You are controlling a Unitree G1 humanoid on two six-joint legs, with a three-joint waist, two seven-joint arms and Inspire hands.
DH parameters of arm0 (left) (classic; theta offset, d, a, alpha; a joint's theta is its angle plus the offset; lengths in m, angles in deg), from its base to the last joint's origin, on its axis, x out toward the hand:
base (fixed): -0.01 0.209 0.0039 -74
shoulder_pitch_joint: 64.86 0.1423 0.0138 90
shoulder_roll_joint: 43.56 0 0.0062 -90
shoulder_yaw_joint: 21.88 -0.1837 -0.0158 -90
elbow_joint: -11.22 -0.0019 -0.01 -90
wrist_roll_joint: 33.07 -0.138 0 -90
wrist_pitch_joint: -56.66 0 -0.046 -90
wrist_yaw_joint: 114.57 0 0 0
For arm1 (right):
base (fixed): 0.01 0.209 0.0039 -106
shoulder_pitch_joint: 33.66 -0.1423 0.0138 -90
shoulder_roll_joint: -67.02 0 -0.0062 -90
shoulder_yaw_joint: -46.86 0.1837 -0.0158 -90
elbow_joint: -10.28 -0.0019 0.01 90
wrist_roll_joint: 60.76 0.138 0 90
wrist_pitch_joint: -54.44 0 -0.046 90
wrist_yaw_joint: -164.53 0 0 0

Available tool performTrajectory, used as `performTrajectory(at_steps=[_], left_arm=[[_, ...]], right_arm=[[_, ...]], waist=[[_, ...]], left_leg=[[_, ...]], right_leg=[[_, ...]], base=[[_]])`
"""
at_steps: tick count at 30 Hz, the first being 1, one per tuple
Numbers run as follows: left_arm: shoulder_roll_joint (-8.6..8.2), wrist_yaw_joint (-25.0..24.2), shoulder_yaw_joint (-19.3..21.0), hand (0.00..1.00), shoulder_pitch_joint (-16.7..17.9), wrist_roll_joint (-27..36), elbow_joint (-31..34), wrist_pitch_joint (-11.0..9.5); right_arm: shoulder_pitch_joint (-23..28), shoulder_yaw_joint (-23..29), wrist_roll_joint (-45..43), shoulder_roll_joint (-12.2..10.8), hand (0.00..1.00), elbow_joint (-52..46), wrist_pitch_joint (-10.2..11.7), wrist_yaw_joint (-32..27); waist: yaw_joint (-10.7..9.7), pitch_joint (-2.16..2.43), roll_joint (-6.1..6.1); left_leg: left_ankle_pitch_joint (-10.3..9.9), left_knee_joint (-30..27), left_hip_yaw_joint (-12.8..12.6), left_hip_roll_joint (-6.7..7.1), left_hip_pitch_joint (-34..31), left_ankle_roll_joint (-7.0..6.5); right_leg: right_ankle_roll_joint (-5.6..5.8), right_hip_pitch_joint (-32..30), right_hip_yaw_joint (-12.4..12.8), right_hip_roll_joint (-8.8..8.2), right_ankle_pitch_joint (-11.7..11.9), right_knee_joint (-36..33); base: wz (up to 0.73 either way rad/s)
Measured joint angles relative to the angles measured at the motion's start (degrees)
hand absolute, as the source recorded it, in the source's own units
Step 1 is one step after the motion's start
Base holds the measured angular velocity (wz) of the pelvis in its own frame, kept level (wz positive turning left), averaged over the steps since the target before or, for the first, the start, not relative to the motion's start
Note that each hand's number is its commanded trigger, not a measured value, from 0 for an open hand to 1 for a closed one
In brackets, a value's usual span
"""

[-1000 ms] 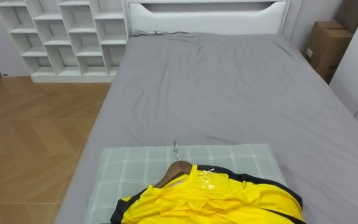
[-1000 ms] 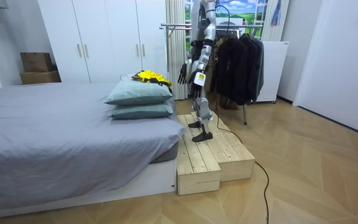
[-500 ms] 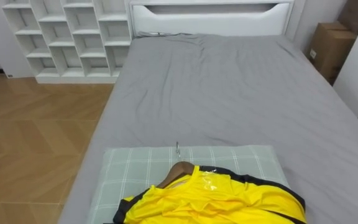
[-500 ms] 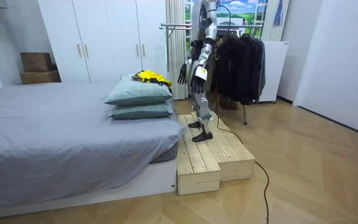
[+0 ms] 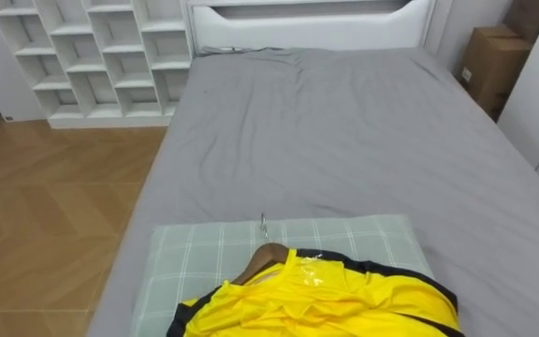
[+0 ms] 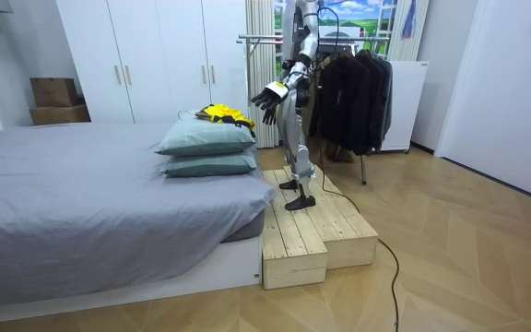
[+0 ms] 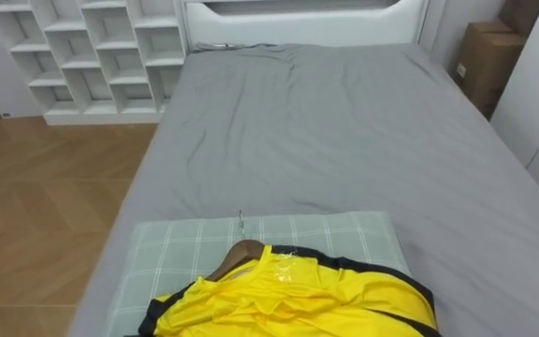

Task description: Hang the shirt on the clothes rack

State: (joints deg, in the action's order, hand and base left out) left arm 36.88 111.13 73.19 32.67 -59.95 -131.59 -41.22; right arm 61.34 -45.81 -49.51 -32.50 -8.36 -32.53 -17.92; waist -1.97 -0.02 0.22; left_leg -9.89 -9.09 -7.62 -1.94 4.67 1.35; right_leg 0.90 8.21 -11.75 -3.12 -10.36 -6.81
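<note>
**A:** Has lifted the left hand (image 6: 267,96) from beside the hip to waist height since a second ago. Holds it out toward the pillows (image 6: 208,149) now, fingers spread apart, gripping nothing.

**B:** Standing where?

**A:** On a wooden step (image 6: 307,221) at the end of a grey bed (image 5: 344,140), facing it. Behind, close by, a clothes rail (image 6: 265,39) hung with dark coats (image 6: 353,88).

**B:** And the clothing to hang?

**A:** Apart from the hand. A yellow shirt (image 5: 326,300) with dark trim, lying crumpled on the top pillow (image 5: 195,248), pale green with a check pattern, stacked on a second one. Already on a wooden hanger (image 5: 265,255), brown shoulder poking out of the collar, metal hook (image 5: 263,223) pointing up the bed toward the white headboard (image 5: 307,23).

**B:** Around the bed?

**A:** White cube shelves (image 5: 92,56) on the left, standing on a wood floor (image 5: 45,206). A cardboard box (image 5: 494,61) on the right.
</note>
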Motion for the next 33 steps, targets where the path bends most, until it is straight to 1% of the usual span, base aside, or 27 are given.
performTrajectory(at_steps=[1,4,7,10,11,13,16,18,20,22,23,27,30,33], left_arm=[[0.02,0.44,-0.63,0.0,-0.51,-1.4,0.03,0.01],[0.03,1.42,-0.85,0.0,-1.55,-5.74,0.27,-0.03],[0.6,2.2,-0.94,0.0,-1.76,-12.07,2.9,0.04],[1.07,3.49,-1.54,0.0,-1.78,-16.63,6.54,0.06],[1.18,3.77,-1.87,0.0,-1.79,-17.24,6.8,0.1],[1.25,3.95,-2.33,0.0,-1.8,-20.19,6.91,0.54],[1.35,3.92,-4.85,0.0,-1.8,-21.88,6.92,1.5],[1.33,3.78,-5.88,0.0,-1.8,-22.87,6.92,1.72],[1.33,3.67,-6.12,0.0,-1.8,-23.46,6.92,1.85],[1.34,3.54,-6.1,0.0,-1.79,-24.5,6.92,2.62],[1.36,3.52,-6.12,0.0,-1.77,-24.61,6.92,2.68],[1.36,3.47,-6.47,0.0,-1.83,-25.27,6.92,3.07],[1.35,3.47,-6.65,0.0,-1.85,-25.88,6.92,3.69],[1.36,3.46,-6.68,0.0,-2.15,-27.89,6.92,3.78]], right_arm=[[-0.06,-0.04,0.24,0.11,0.0,0.09,0.04,-0.08],[-0.13,-0.52,0.43,0.28,0.0,0.35,0.08,-0.58],[-0.55,-0.58,-0.1,0.35,0.0,0.37,0.12,-0.55],[-0.65,-0.53,-0.5,0.48,0.0,0.27,0.12,-0.54],[-0.66,-0.53,-0.61,0.5,0.0,0.22,0.12,-0.54],[-1.07,-0.53,-1.59,0.51,0.0,0.16,0.11,-0.48],[-1.15,-0.47,-2.77,0.57,0.0,-0.16,0.11,0.13],[-1.12,-0.44,-2.81,0.61,0.0,-0.19,0.1,0.17],[-1.15,-0.38,-2.84,0.62,0.0,-0.19,0.1,0.25],[-1.14,0.08,-2.86,0.7,0.0,-0.19,0.1,0.66],[-1.15,0.13,-2.85,0.7,0.0,-0.19,0.1,0.66],[-1.22,0.13,-2.83,0.85,0.0,-0.16,0.07,0.57],[-1.07,0.22,-2.65,0.95,0.0,-0.16,0.05,0.52],[-1.03,0.2,-1.9,0.98,0.0,-0.13,0.05,0.48]], waist=[[-0.03,-0.05,0.1],[-0.09,-0.06,0.2],[-1.09,-0.02,0.18],[-1.53,0.03,0.06],[-1.69,0.05,0.06],[-2.68,0.08,0.03],[-3.03,0.26,-0.15],[-3.08,0.26,-0.17],[-3.21,0.26,-0.16],[-3.62,0.26,-0.07],[-3.77,0.27,-0.02],[-4.25,0.51,0.46],[-4.39,0.44,0.63],[-4.37,0.25,0.74]], left_leg=[[0.0,-0.01,0.02,0.0,-0.07,0.0],[0.0,-0.03,0.08,0.0,-0.17,0.0],[0.0,-0.06,0.04,0.01,-0.24,0.0],[0.01,-0.09,-0.07,0.1,-0.49,-0.01],[0.01,-0.09,-0.06,0.14,-0.49,-0.01],[0.01,-0.09,0.08,0.24,-0.53,-0.01],[0.01,-0.08,-0.05,0.25,-0.87,-0.02],[0.01,-0.08,-0.05,0.25,-0.92,-0.02],[0.01,-0.07,-0.06,0.25,-0.89,-0.02],[0.01,-0.07,-0.06,0.24,-0.88,-0.02],[0.01,-0.06,-0.05,0.24,-0.89,-0.02],[0.0,-0.04,-0.06,0.24,-0.8,-0.03],[0.0,-0.02,-0.02,0.23,-0.61,-0.03],[0.0,0.14,-0.04,0.23,-0.35,-0.03]], right_leg=[[0.0,-0.04,0.0,0.0,0.0,0.01],[0.0,-0.07,-0.02,0.0,0.0,0.04],[0.0,-0.12,-0.02,0.0,0.0,0.05],[0.0,-0.33,-0.02,-0.09,0.0,0.05],[0.0,-0.33,0.0,-0.12,0.0,0.05],[0.01,-0.43,0.04,-0.2,0.0,0.05],[0.02,-0.92,0.24,-0.22,0.01,0.01],[0.03,-1.03,0.33,-0.22,0.02,-0.04],[0.03,-1.05,0.46,-0.22,0.02,-0.05],[0.03,-1.05,0.54,-0.22,0.02,-0.06],[0.03,-1.05,0.54,-0.22,0.02,-0.05],[0.03,-1.07,0.58,-0.21,0.03,-0.11],[0.03,-0.94,0.76,-0.2,0.03,-0.16],[0.03,-0.81,0.91,-0.2,0.02,-0.2]], base=[[0.0],[0.0],[0.0],[0.0],[0.0],[0.0],[0.0],[0.0],[0.0],[0.0],[0.0],[0.0],[0.0],[0.0]])
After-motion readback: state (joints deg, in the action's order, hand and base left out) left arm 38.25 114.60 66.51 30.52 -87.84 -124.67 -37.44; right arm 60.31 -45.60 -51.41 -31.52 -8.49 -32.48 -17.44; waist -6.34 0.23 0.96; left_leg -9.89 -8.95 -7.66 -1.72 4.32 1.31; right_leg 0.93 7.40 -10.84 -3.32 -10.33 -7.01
